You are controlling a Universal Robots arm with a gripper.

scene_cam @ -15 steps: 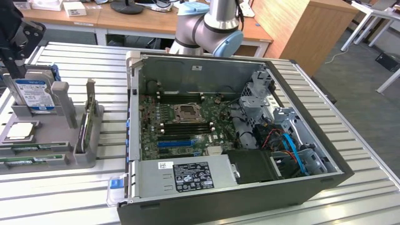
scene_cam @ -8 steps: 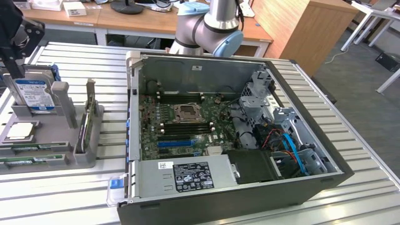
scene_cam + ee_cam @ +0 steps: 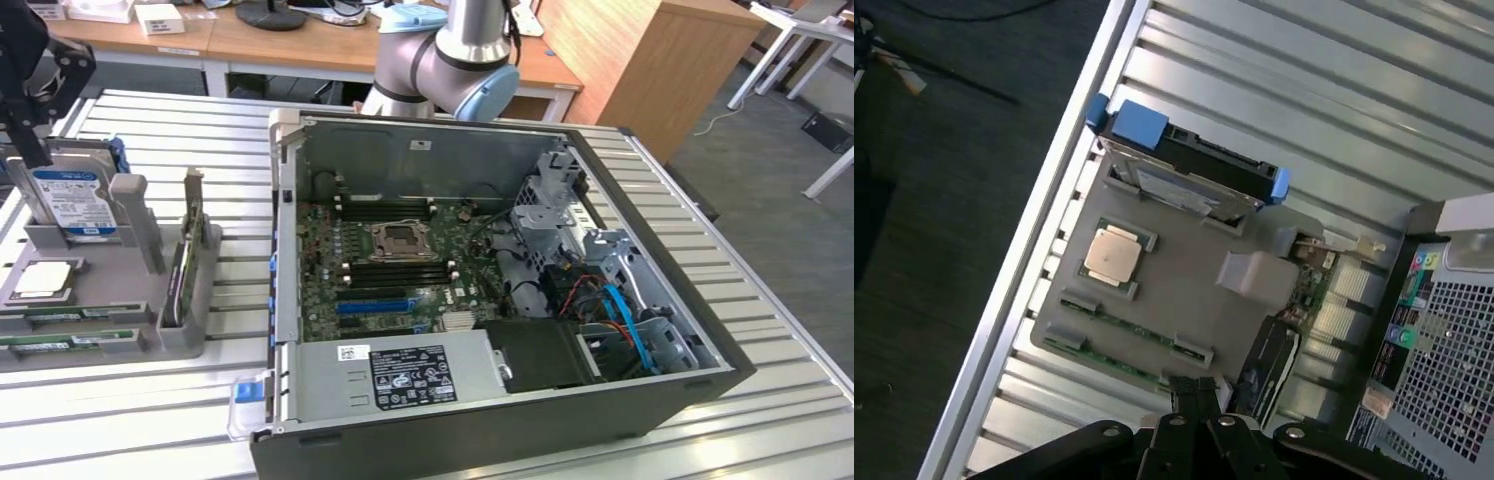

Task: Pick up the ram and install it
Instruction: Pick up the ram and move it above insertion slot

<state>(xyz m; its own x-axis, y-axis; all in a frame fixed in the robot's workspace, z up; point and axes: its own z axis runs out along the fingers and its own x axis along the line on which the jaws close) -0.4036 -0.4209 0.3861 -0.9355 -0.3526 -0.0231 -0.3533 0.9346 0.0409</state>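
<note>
Two ram sticks, thin green boards, stand on edge in the slots of a grey holder [image 3: 120, 300] at the exterior view's left; the nearer-to-CPU one is the ram [image 3: 70, 319] [image 3: 1132, 324], and a second one [image 3: 60, 346] [image 3: 1112, 362] stands beside it. My gripper [image 3: 30, 105] [image 3: 1192, 388] hangs high above the holder, over the hard-drive end, with its black fingers pressed together and nothing between them. The open computer case [image 3: 287, 200] stands in the middle of the table, its motherboard memory slots [image 3: 400, 267] lying beside the CPU socket [image 3: 398, 240].
The holder also carries an upright blue-labelled hard drive [image 3: 74, 200] [image 3: 1189, 170], a loose CPU [image 3: 43, 280] [image 3: 1116, 252] and an upright card [image 3: 184, 260] [image 3: 1266, 368]. Cables and drive cages [image 3: 601, 290] fill the case's right side. The slatted metal table [image 3: 761, 300] ends near the holder.
</note>
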